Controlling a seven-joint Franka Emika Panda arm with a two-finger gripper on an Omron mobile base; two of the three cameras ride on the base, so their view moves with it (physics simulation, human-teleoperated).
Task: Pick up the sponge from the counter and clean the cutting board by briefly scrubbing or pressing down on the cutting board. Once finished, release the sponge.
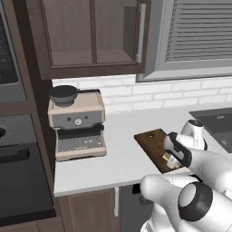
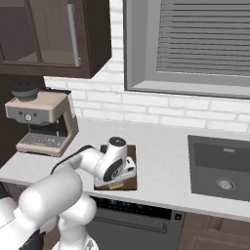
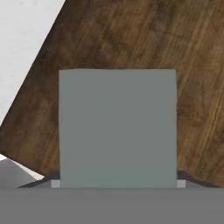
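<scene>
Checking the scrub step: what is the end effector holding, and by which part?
The sponge, gripped by its two opposite sides between the end effector's fingers, grey-green face toward the camera, over the cutting board.

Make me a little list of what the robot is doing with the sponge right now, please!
sponge: grey-green block between the gripper's fingers, over the board
gripper: low over the board, closed on the sponge
cutting board: dark brown wood near the counter's front edge
counter: light grey-white top
coffee machine: beige, to the left on the counter
sink: dark basin, to the right
touching the board: cannot tell
</scene>
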